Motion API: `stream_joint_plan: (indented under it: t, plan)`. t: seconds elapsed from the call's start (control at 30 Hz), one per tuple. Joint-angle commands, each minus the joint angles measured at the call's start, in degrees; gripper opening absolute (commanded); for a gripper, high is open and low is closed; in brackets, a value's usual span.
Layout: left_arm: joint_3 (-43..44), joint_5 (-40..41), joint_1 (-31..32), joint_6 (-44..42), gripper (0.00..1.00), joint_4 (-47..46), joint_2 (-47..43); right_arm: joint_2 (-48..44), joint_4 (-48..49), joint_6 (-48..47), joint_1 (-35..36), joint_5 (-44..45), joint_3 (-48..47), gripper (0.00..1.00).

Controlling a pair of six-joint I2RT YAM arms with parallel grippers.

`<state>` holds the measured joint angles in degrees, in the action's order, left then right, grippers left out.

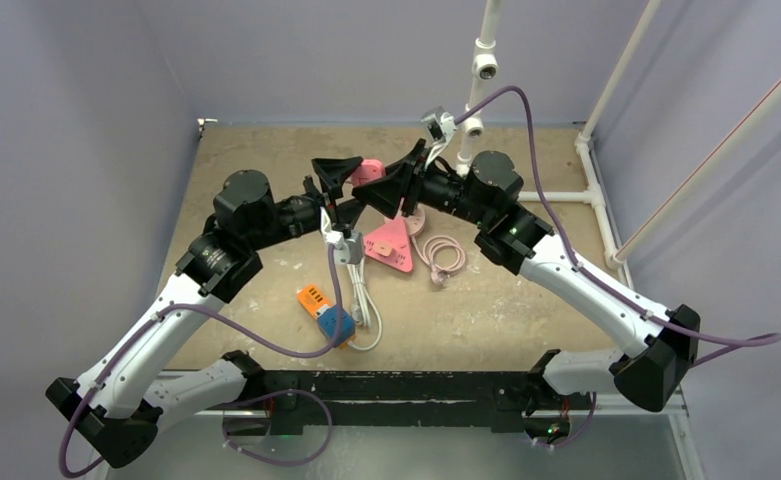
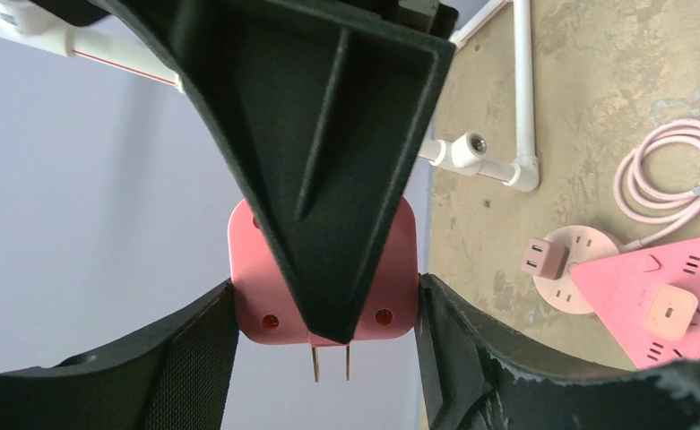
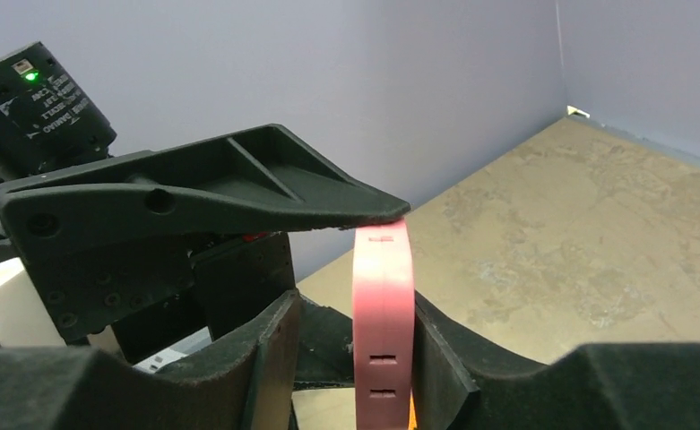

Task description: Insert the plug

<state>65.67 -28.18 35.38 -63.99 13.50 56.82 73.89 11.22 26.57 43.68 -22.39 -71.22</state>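
A pink square plug adapter (image 2: 254, 269) with two metal prongs pointing sideways is held in the air above the table. My left gripper (image 2: 328, 305) is shut on its two side edges. It shows edge-on in the right wrist view (image 3: 382, 296), with two slots in its edge. My right gripper (image 3: 355, 313) is open around it: its right finger touches one flat face and the left finger stands apart with a gap. In the top view the left gripper (image 1: 338, 178) and the right gripper (image 1: 391, 188) meet at the adapter (image 1: 370, 170).
A pink triangular power strip (image 1: 391, 245) lies below the grippers, with a round pink socket carrying a small plug (image 2: 566, 269) and a coiled pink cable (image 1: 444, 255). An orange and blue adapter (image 1: 324, 310) with a white cable (image 1: 364, 300) lies nearer. White pipes (image 1: 596, 195) run along the right.
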Motion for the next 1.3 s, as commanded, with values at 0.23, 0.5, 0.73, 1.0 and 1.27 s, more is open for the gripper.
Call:
stream_joint_plan:
  t: [0.23,0.5,0.73,1.0,1.27]
  plan:
    - [-0.77,-0.92,0.91,-1.58,0.00,-4.35,-2.44,0.09,5.65,4.24,0.62,2.88,-0.83,0.12]
    - [-0.80,0.05,3.54,-3.90,0.00,-3.29,-1.96,1.51,6.91,4.99,1.93,2.58,-0.86,0.19]
    - [-1.09,1.15,4.79,-4.41,0.00,-3.02,-1.73,2.33,7.79,5.28,2.26,2.81,-1.46,0.26]
    - [-0.98,2.32,5.65,-4.56,0.00,-3.13,-1.38,2.79,8.25,5.79,2.64,3.74,-1.78,0.00]
    - [0.29,3.58,5.62,0.88,0.99,10.69,-1.96,1.89,-4.30,-1.43,2.02,12.79,-4.25,0.00]
